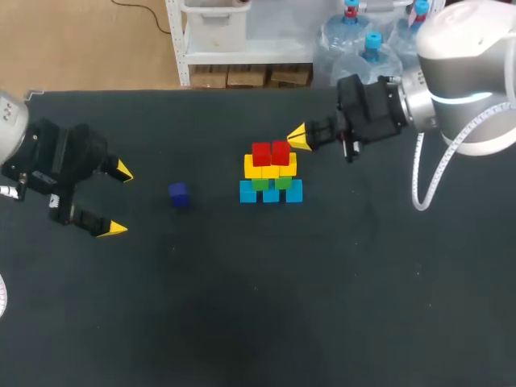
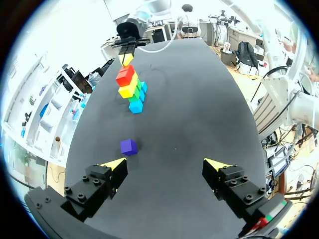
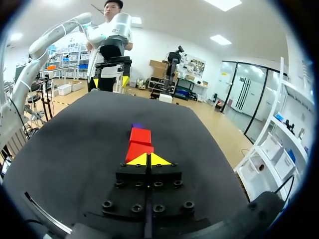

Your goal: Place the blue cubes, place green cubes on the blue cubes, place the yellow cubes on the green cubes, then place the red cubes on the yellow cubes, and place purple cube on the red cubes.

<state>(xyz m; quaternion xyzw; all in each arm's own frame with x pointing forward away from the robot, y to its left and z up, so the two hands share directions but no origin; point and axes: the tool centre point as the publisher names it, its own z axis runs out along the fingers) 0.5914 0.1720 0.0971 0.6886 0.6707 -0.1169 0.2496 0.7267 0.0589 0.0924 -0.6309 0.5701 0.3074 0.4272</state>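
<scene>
My right gripper [image 1: 298, 138] clenched on nothing, just beside the red cubes [image 1: 270, 152]. My left gripper [image 1: 121, 200] spread wide, empty. Purple cube [image 1: 178, 194] alone between them, nearer my left.

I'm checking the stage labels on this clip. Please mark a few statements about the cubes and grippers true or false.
1. The purple cube lies alone on the table, apart from the stack. True.
2. The left gripper is shut on the purple cube. False: its fingers are open and hold nothing, and the cube lies ahead of them.
3. Red cubes form the stack's top layer. True.
4. The right gripper is wide open. False: its yellow tips are together and empty, beside the red cubes.
5. Green cubes form the bottom layer. False: blue cubes are at the bottom, with the green ones on them.
</scene>
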